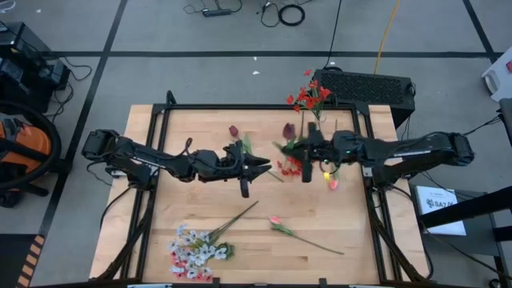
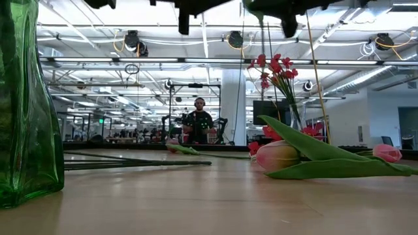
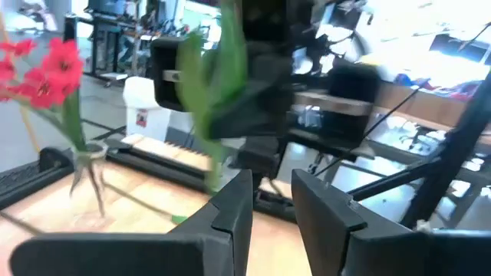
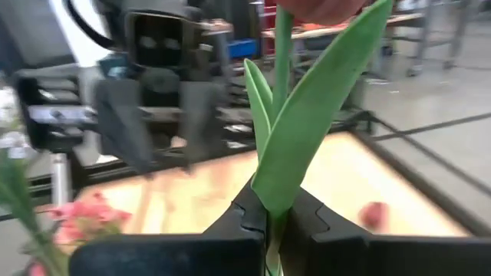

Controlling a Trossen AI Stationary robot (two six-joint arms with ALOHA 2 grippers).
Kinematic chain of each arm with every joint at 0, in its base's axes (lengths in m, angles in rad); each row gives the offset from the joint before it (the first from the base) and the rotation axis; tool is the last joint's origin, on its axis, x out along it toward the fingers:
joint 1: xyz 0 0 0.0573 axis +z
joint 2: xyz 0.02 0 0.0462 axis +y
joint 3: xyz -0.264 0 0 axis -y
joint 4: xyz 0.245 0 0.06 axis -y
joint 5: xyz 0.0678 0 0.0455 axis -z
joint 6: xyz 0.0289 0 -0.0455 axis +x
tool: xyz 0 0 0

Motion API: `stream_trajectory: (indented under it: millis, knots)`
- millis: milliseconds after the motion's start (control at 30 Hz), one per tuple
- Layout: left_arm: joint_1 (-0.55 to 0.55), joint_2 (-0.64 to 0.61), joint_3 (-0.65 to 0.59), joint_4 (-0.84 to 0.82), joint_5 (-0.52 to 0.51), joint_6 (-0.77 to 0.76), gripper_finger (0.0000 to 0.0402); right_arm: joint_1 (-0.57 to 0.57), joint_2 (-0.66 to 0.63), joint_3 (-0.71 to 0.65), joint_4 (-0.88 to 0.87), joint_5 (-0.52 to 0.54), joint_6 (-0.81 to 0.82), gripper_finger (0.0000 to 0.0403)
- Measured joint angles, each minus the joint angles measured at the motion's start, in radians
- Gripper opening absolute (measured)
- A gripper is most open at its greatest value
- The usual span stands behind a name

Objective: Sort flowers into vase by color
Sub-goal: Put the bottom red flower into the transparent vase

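Note:
My right gripper (image 4: 268, 224) (image 1: 298, 154) hangs above the middle of the table, shut on a dark maroon tulip (image 1: 289, 130) with a green stem and a broad leaf (image 4: 322, 107). My left gripper (image 3: 272, 203) (image 1: 266, 166) faces it from the table's left, open, with nothing between its fingers. Red flowers (image 1: 310, 96) stand in a clear vase (image 3: 88, 165) at the far edge. A green vase (image 2: 26, 111) stands close to the low camera. A pink tulip (image 1: 276, 220), a whitish-pink bunch (image 1: 196, 250) and another maroon bud (image 1: 234, 130) lie on the table. My right gripper pinches the tulip's stem below the bud, together with the base of its leaf (image 4: 270, 207), between its two fingers. The fingers come in about level from the table's right and lie across the stem. The tulip stands roughly upright, bud above the fingers, lifted clear of the table.
More red blooms (image 1: 288, 168) and a pink bud (image 1: 332, 184) lie under the right arm. A black frame (image 1: 240, 106) runs round the wooden table. A person (image 2: 198, 121) sits in the room beyond. Bare wood lies near the table's front right.

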Motion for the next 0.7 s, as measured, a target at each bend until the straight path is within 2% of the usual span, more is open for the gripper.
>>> stream_trajectory:
  millis: [200,267,400,533,600,700]
  knots:
    - [-0.001,-0.098,0.0,-0.102,0.025,0.0,0.01,-0.025,-0.202,0.0,-0.261,0.246,-0.038,0.0003]
    - [-0.001,-0.13,0.001,-0.139,0.026,0.0,0.01,-0.042,-0.268,0.0,-0.338,0.297,-0.045,0.0003]
    - [-0.001,-0.169,0.0,-0.187,0.026,0.001,0.01,-0.099,-0.372,0.0,-0.456,0.342,-0.053,0.0002]
    - [-0.001,-0.181,0.0,-0.192,0.025,0.001,0.01,-0.184,-0.437,0.0,-0.487,0.367,-0.077,0.0001]
    - [-0.001,-0.18,0.0,-0.196,0.024,0.001,0.01,-0.235,-0.457,0.0,-0.478,0.35,-0.096,0.0001]
    - [0.0,-0.18,0.0,-0.198,0.023,0.001,0.01,-0.325,-0.466,0.0,-0.46,0.263,-0.114,0.0001]
